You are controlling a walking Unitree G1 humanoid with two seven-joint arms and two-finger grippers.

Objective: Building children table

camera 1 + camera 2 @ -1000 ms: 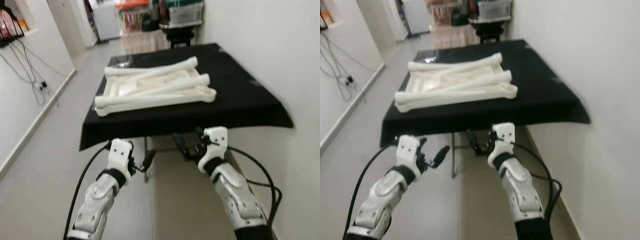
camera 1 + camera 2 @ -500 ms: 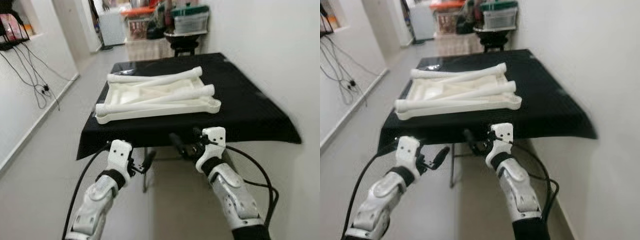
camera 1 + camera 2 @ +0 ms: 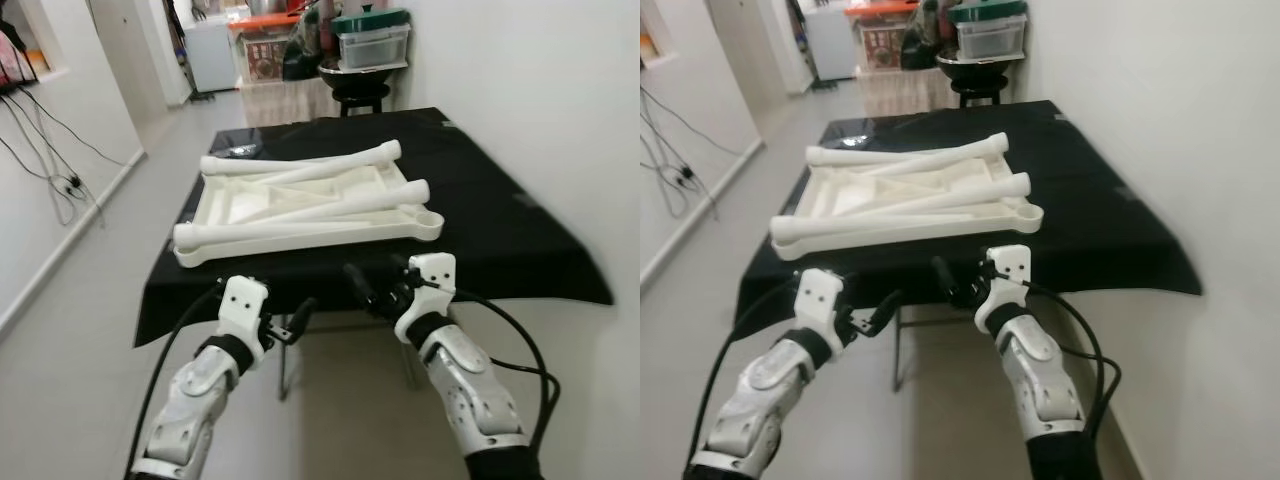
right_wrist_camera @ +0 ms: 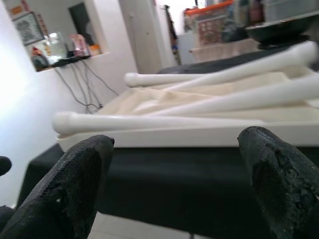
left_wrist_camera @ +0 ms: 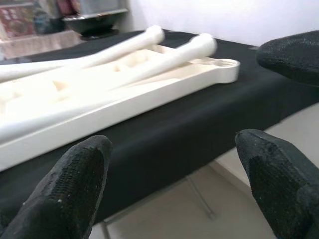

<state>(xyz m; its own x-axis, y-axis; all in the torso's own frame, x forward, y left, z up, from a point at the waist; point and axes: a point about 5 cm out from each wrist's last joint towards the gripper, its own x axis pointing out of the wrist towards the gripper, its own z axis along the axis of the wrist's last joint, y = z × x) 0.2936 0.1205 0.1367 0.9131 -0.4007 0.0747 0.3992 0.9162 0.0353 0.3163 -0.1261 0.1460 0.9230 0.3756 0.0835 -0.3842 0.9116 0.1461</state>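
Your view has shifted since a second ago: the black-draped table sits lower and nearer. The white tabletop, legs piled on it, lies unmoved there. Your left gripper and right gripper hover spread wide and empty before the table's near edge.

No legible text, label, brand, number or sign was found. The boxes at the far end of the room carried coloured print, too small and blurred to read. The framed picture on the wall was likewise unreadable.
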